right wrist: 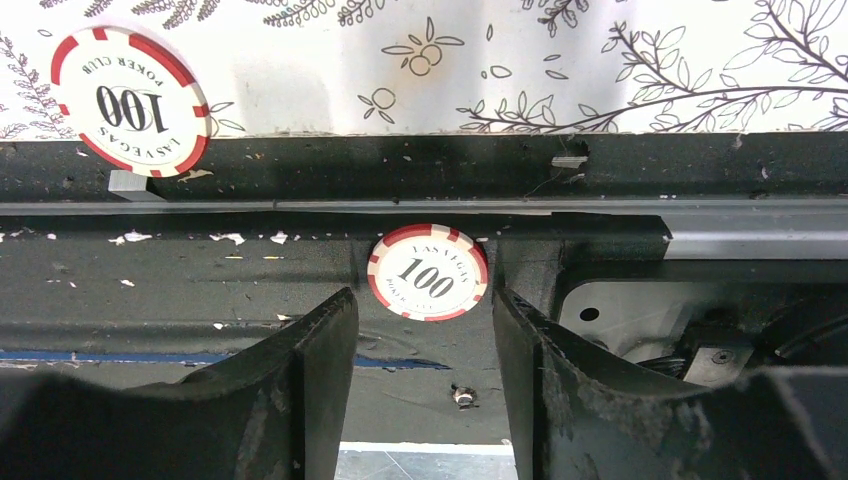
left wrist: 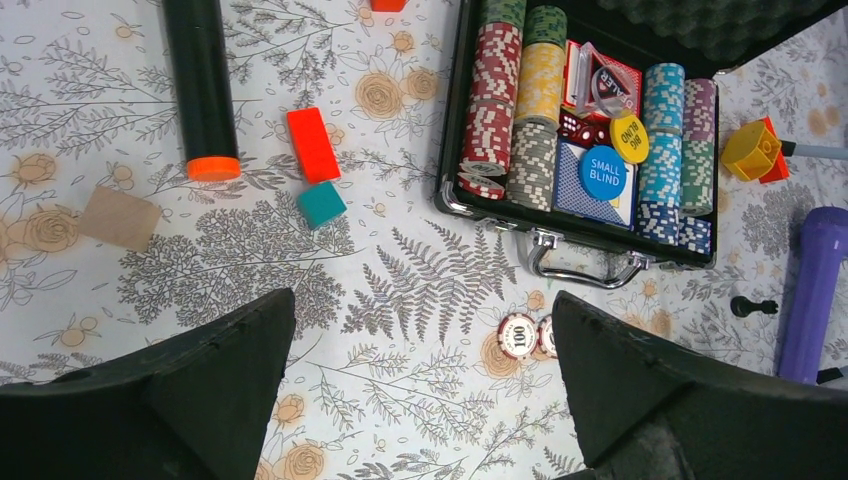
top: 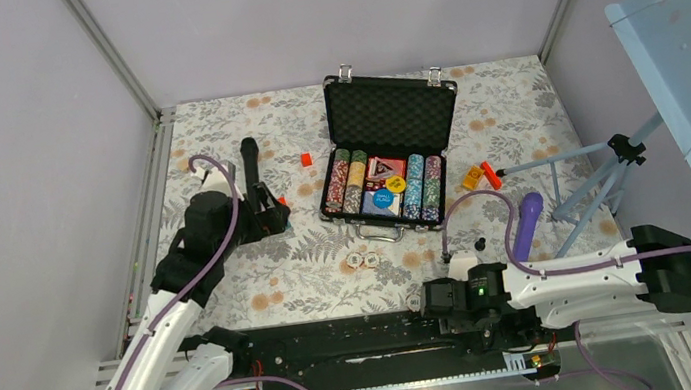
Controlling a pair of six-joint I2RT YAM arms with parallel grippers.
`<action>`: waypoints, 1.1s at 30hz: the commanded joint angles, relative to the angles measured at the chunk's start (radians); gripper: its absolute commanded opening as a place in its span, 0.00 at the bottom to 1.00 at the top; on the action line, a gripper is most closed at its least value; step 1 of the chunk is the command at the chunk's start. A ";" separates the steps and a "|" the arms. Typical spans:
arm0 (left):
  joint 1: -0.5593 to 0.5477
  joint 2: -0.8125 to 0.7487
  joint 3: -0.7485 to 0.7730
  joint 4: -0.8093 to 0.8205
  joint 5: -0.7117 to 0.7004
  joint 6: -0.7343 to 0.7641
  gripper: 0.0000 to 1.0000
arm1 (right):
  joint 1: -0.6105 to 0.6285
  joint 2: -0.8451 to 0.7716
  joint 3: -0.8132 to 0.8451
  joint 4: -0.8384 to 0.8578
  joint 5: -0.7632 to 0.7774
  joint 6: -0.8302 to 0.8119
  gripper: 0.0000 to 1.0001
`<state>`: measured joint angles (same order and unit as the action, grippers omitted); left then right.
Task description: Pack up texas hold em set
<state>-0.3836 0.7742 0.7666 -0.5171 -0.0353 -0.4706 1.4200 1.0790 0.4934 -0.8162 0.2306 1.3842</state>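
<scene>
Hovering over the bench [top: 263,287], the left hand [left wrist: 422,320] is spread fully and holds nothing. The microphone [left wrist: 200,80], red block [left wrist: 313,144] and teal block [left wrist: 321,203] lie ahead to its left. The open briefcase [top: 391,113] stands ahead to its right, with chip rows, decks and buttons inside. Two loose chips [left wrist: 518,335] lie near its handle. The right hand [right wrist: 423,300] sits low over the black rail [right wrist: 200,280], fingers partly apart. A 100 chip [right wrist: 428,272] lies between the tips, unpinched. A second chip [right wrist: 131,101] rests at the bench edge beyond.
</scene>
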 commanded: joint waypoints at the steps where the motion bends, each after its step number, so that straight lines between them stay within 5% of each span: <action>1: 0.005 -0.013 -0.010 0.077 0.059 0.029 0.99 | 0.011 0.036 -0.089 0.092 0.009 0.026 0.59; 18: 0.006 -0.002 -0.006 0.081 0.093 0.032 0.99 | 0.011 0.101 -0.070 0.084 0.035 0.007 0.48; 33: 0.005 -0.004 -0.005 0.078 0.096 0.032 0.99 | 0.012 0.063 -0.004 0.023 0.077 -0.078 0.49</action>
<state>-0.3836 0.7746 0.7582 -0.4969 0.0422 -0.4484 1.4227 1.1389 0.5289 -0.8360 0.2363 1.3090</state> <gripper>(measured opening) 0.989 0.489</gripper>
